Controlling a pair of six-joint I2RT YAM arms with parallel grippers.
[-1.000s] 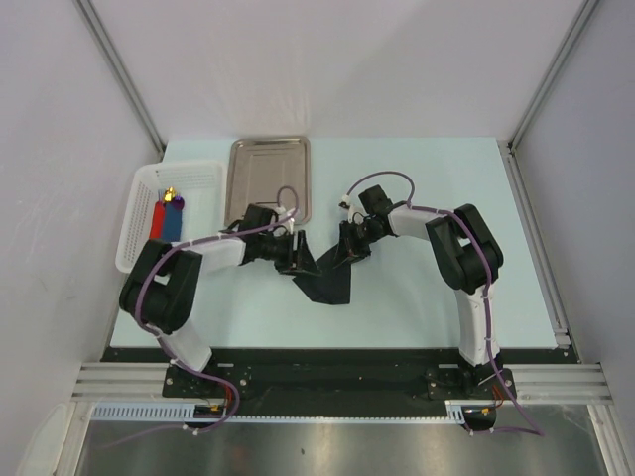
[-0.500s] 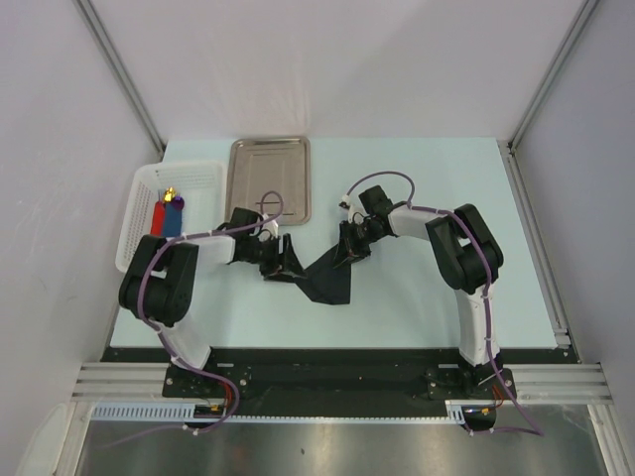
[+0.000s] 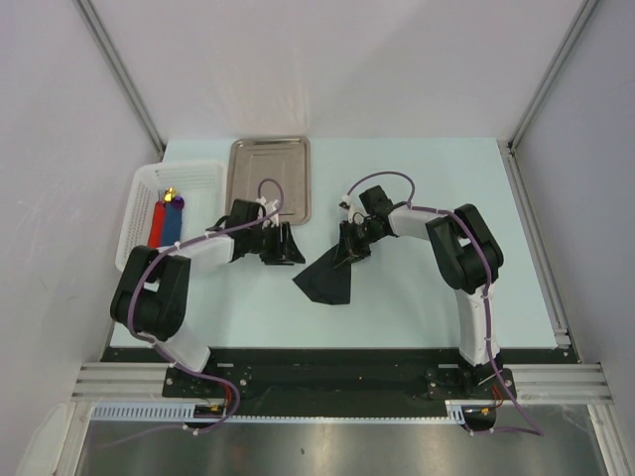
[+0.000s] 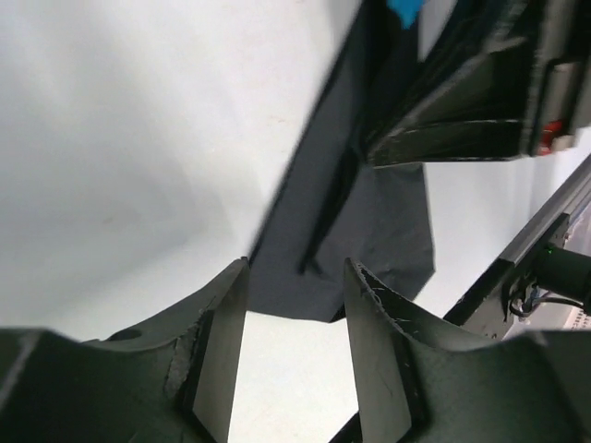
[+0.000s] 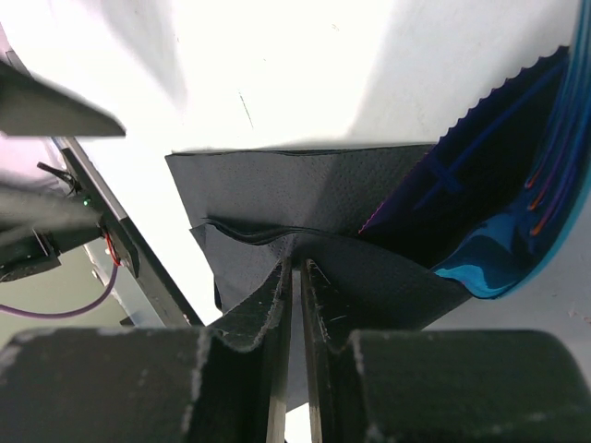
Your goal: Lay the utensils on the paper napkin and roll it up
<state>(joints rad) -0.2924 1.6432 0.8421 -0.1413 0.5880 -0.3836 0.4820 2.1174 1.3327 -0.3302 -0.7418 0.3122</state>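
The black paper napkin (image 3: pixel 325 280) lies folded on the table, one edge lifted. My right gripper (image 3: pixel 348 252) is shut on a raised fold of it; in the right wrist view the jaws (image 5: pixel 297 266) pinch the black paper (image 5: pixel 277 189). Inside the fold, the bright blue utensil (image 5: pixel 489 263) and a sliver of the purple one (image 5: pixel 399 205) show. My left gripper (image 3: pixel 293 247) is open and empty, just left of the napkin. In the left wrist view its gripper (image 4: pixel 295 269) faces the napkin (image 4: pixel 369 231), apart from it, with a blue tip (image 4: pixel 404 11) at the top.
A shiny steel tray (image 3: pixel 270 178) lies at the back, behind the left gripper. A white basket (image 3: pixel 149 188) at the far left holds flat red and blue pieces (image 3: pixel 165 220). The frame rails run along the table's near edge.
My left gripper has drawn back to the left from the napkin's left corner. That corner still lies on the table. The right gripper has stayed put.
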